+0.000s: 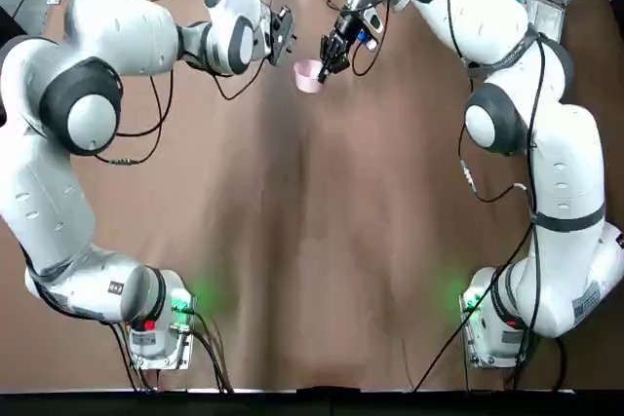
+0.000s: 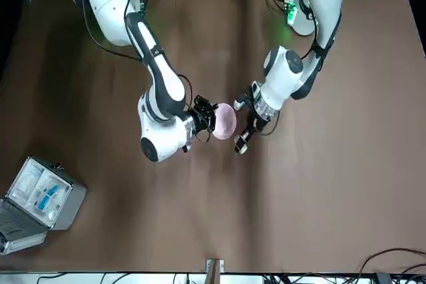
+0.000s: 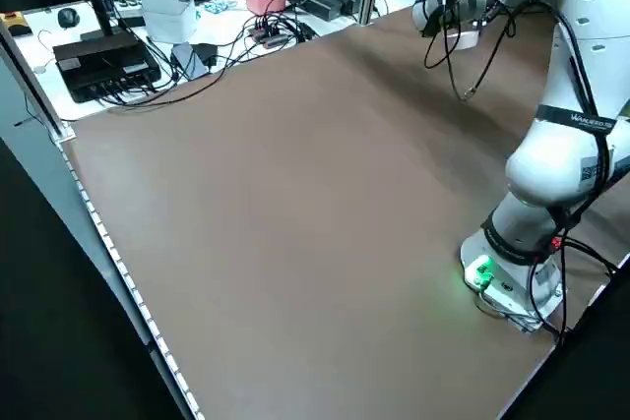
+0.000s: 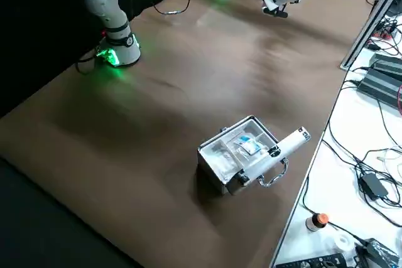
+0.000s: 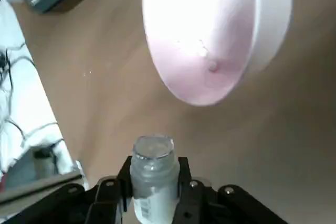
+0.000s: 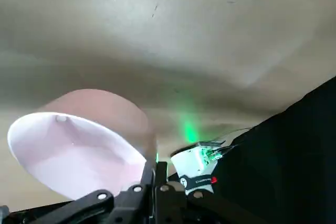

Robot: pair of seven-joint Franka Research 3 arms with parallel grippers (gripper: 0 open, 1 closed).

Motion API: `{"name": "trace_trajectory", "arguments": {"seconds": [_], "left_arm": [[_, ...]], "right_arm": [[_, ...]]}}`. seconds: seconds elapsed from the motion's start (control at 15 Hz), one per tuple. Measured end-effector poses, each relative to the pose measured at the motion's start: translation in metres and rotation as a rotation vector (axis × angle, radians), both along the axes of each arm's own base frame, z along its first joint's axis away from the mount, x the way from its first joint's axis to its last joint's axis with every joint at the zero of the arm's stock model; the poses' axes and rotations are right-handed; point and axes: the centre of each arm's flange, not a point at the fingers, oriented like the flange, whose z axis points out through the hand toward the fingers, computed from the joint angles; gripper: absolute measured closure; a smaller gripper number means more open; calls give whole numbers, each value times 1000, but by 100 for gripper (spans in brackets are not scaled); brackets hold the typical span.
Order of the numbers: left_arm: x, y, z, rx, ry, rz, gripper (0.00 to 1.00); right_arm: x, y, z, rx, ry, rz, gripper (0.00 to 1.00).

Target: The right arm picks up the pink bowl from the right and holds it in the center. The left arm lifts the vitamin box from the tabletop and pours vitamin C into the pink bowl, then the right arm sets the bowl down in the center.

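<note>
Now mid-pour over the tabletop's middle: right tool [image 1: 325, 67] clamped on the pink bowl [image 1: 308, 75] rim, held aloft. Left tool [image 5: 153, 182] closed around the vitamin box [image 5: 153, 174], mouth aimed at the bowl's tilted opening just beyond.

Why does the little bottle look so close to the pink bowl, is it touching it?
Apart. In the left wrist view, bare brown table shows between the vitamin box, clamped in the left tool, and the pink bowl beyond it.

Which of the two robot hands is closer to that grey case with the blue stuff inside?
The right. The right gripper holds the pink bowl on the side towards the case; the left gripper, holding the vitamin box, is beyond the bowl.
</note>
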Motion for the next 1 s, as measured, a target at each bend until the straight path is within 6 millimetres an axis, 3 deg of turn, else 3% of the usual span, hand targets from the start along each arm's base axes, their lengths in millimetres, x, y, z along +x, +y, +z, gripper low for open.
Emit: {"name": "trace_trajectory", "arguments": {"seconds": [0.27,0.4,0.53,0.6,0.73,1.0], "left_arm": [[24,27,27,-163,230,109,64],[41,58,37,-245,356,165,64],[58,100,42,-321,472,216,64],[69,150,41,-381,570,250,64],[74,200,38,-450,645,257,64],[81,278,17,-541,692,226,64]], "right_arm": [[3,-5,-1,9,-25,19,98],[5,-10,-3,7,-59,57,98],[4,-15,-5,22,-96,120,98],[4,-19,-8,37,-146,189,98],[5,-25,-13,32,-204,267,98],[12,-35,-19,80,-328,392,98]]}}
